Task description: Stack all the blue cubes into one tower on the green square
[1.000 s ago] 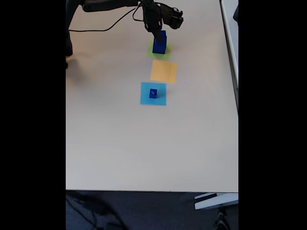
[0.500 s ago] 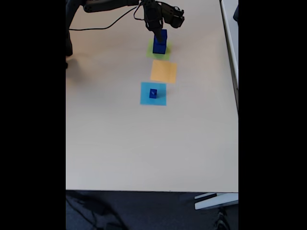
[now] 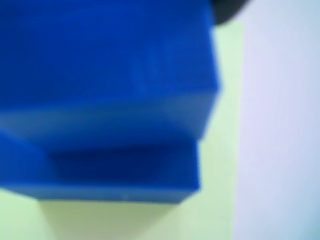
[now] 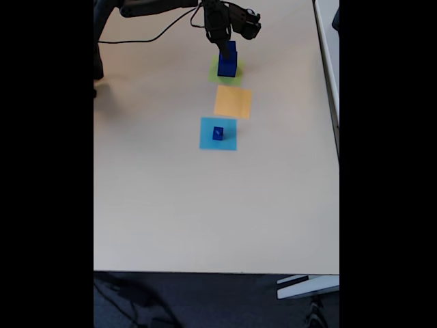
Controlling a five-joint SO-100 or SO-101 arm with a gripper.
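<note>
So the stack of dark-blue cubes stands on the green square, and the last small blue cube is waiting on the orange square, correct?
Not quite. The fixed view shows the small dark-blue cube sitting on the flat light-blue square, not the bare orange square. The rest holds: the stack of dark-blue cubes stands on the lime-green square.

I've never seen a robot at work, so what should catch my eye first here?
In the fixed view, a row of three paper squares: a dark-blue stack on the green square under the black arm's gripper, the bare orange square, and a small blue cube on the light-blue square.
</note>
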